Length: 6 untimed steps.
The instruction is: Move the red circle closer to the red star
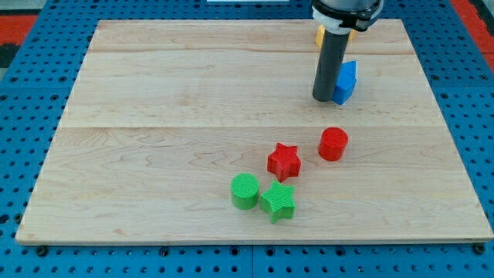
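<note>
In the camera view the rod comes down from the view's top, its upper part cut off by the frame edge, and my tip (325, 99) rests on the table (154, 116); there is no claw on this arm, so nothing can be said of a claw being wide, narrow or holding anything. The rod hides the left part of a blue block (346, 81) that sits touching or just beside my tip on the view's right; its shape is hard to make out. A yellow block (318, 35) peeks out behind the rod near the table's far edge, mostly hidden, shape unclear. The red circle (333, 144) lies below my tip toward the view's bottom, near but apart from it. The red star (284, 161) lies just beside the circle, lower and to the view's left, with a narrow gap between them. The circle is a short upright cylinder with no long axis to read. Further below my tip and to the left, a green circle (245, 191) and a green star (278, 201) sit touching each other. The table to the left of my tip is broad open wood, and bare wood separates the red pair from the right edge.
</note>
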Each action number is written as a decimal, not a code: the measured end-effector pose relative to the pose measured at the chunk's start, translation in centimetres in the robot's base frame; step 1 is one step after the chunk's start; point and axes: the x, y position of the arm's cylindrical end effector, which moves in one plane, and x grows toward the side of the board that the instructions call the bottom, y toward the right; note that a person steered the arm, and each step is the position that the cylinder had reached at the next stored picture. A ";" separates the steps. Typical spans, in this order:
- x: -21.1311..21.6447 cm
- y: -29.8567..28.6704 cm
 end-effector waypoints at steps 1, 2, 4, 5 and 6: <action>0.1 -0.4; 1.5 -4.2; 5.0 -3.6; 5.0 4.4; 7.6 7.1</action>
